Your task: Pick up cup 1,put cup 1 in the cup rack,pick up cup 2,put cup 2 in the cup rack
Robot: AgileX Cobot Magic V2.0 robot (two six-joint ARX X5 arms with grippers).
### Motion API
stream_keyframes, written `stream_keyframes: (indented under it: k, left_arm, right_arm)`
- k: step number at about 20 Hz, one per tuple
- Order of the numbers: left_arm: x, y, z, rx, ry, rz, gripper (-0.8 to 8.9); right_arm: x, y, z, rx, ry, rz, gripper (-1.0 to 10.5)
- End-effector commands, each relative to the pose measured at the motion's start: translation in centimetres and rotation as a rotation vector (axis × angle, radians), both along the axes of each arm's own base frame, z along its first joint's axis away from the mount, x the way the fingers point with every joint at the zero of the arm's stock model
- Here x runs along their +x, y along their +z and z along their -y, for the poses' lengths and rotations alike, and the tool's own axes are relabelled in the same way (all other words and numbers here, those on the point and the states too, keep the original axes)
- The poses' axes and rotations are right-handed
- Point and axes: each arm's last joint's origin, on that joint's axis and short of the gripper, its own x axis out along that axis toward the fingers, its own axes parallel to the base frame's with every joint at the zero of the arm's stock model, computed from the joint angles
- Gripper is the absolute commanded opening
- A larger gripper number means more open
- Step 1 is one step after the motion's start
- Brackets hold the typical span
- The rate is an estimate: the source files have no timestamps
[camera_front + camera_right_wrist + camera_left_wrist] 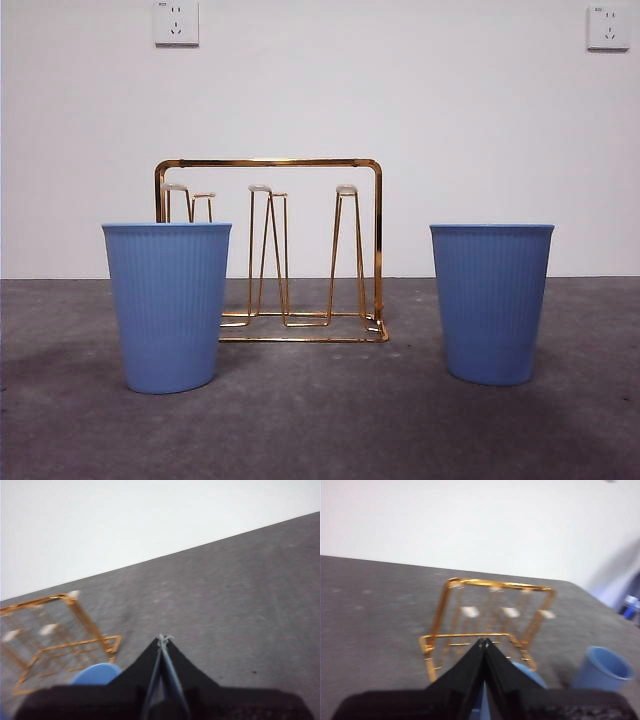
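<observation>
Two blue ribbed cups stand upright on the grey table, one at the left [167, 305] and one at the right [491, 300]. The gold wire cup rack [268, 162] stands between them, a little farther back, with nothing on its white-tipped prongs. Neither gripper shows in the front view. My left gripper [484, 642] is shut and empty, held above the table short of the rack [500, 585]. Its jaws partly hide one cup [529, 672]; the other cup [602, 669] stands apart. My right gripper [164, 640] is shut and empty, beside the rack [65, 598], with a cup rim [95, 674] close by.
A white wall with two power outlets [176, 22] [608, 27] rises behind the table. The dark grey table top [330, 420] runs out in front of the cups and to both sides.
</observation>
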Motion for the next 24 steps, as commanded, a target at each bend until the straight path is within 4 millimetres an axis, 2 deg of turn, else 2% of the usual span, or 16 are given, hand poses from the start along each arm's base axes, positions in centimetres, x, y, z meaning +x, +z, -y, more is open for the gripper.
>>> stream_keyframes:
  k: [1, 5, 11, 18, 24]
  left_arm:
    - [-0.1, 1.8, 0.2, -0.015, -0.065, -0.012, -0.06]
    - [-0.2, 4.5, 0.4, -0.026, -0.145, -0.054, -0.06]
    - [-0.1, 7.9, 0.5, -0.022, -0.228, -0.144, -0.06]
    - [0.0, 10.3, 0.8, 0.071, -0.304, -0.253, -0.06]
    - [1.0, 11.2, 1.1, 0.111, -0.365, -0.328, 0.05]
  right_arm:
    - [-0.1, 2.5, -0.2, -0.058, 0.08, -0.027, -0.1]
    - [-0.3, 5.8, -0.5, -0.119, 0.207, -0.105, -0.1]
    - [-0.3, 9.5, -0.5, -0.193, 0.274, -0.221, -0.1]
    - [0.1, 11.7, -0.5, -0.232, 0.327, -0.36, -0.1]
    - [1.1, 12.5, -0.5, -0.234, 0.337, -0.399, 0.0]
